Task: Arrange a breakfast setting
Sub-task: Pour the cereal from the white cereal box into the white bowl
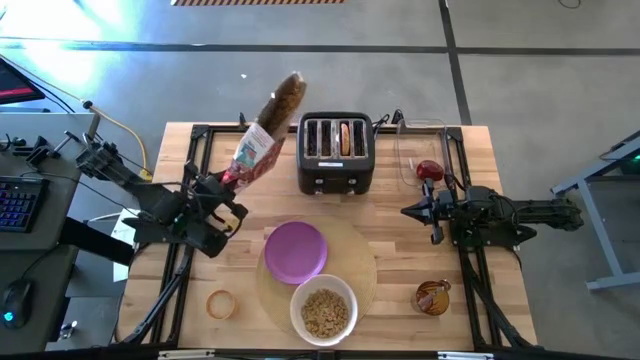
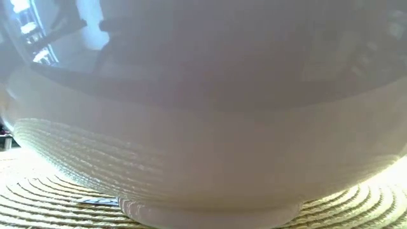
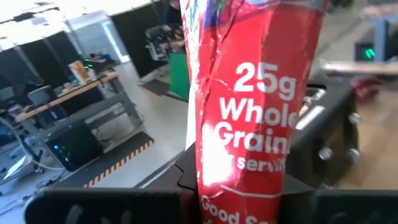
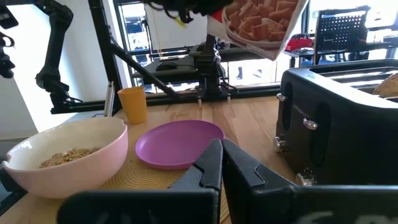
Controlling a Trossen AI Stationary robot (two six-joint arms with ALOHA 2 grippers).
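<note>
L gripper (image 1: 222,200) clamps cereal bag (image 1: 268,130) clear of bowl (image 1: 324,310) at 5 o'clock, pour done. R gripper (image 1: 415,211) closed, empty, idle.

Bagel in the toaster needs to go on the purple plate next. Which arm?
Right, probably. The right gripper is free, jaws shut, beside the black toaster holding the bagel. The left gripper is shut on the red cereal bag. The small purple plate lies between both.

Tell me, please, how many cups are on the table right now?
2. A small yellow cup stands near the front left corner, left of the white bowl. An amber glass cup stands front right, beside the round tan mat. Others may be hidden.
</note>
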